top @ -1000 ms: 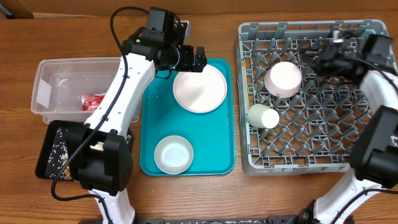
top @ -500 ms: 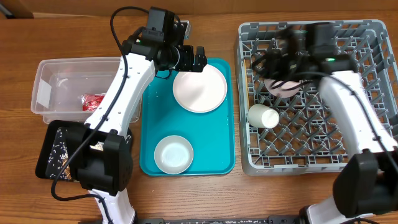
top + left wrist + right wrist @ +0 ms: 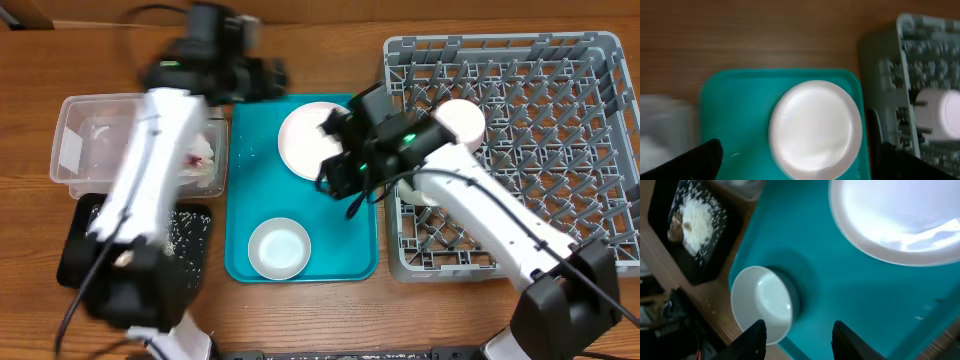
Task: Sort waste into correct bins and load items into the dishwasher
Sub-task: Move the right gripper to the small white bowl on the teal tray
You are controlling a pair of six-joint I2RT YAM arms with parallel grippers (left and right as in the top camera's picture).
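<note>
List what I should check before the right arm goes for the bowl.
1. Right gripper open, empty: ok.
2. Bowl upright on teal tray, nothing in it: ok.
3. Bowl centred between the fingers: not ok, it sits by one finger.
4. Plate apart from the bowl: ok.
5. Left gripper out of the way: ok.
6. Free pegs in dish rack: ok.

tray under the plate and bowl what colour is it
The tray is teal; the overhead view shows it best.
</note>
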